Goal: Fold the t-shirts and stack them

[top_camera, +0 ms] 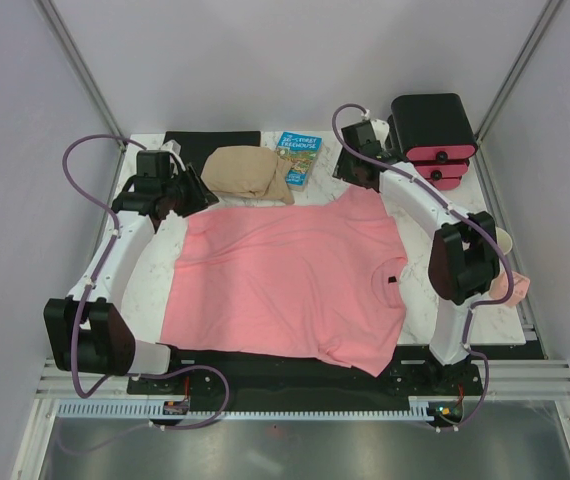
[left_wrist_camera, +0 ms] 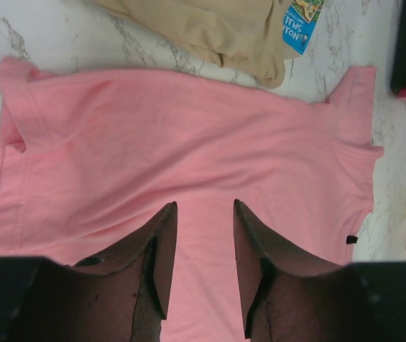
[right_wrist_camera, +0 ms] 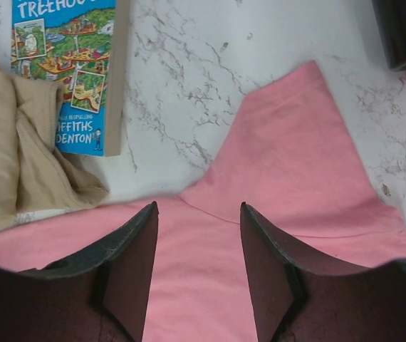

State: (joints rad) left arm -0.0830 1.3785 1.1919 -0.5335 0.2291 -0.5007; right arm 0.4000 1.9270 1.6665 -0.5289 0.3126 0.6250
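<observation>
T-shirt (top_camera: 295, 280), top view: lies flat and unfolded across the middle of the bench (top_camera: 150, 285), neck label toward the right arm. It is probably spread wide so the 2 arms can reach opposite edges.
Left end effector (top_camera: 170, 188), top view: poised over the far left corner, carrying nothing.
Right end effector (top_camera: 360, 160), top view: poised beside the far sleeve, near the black box (top_camera: 433, 130).
Beige bundle (top_camera: 248, 172), book (top_camera: 298, 155): just beyond the far hem.
Left end effector (left_wrist_camera: 204, 206), left wrist view: fingers apart, held high above the pink cloth.
Right end effector (right_wrist_camera: 199, 206), right wrist view: fingers apart over the sleeve (right_wrist_camera: 295, 142) seam, apparently lined up for a pinch.
Progress: 0 folds made, by my judgement.
</observation>
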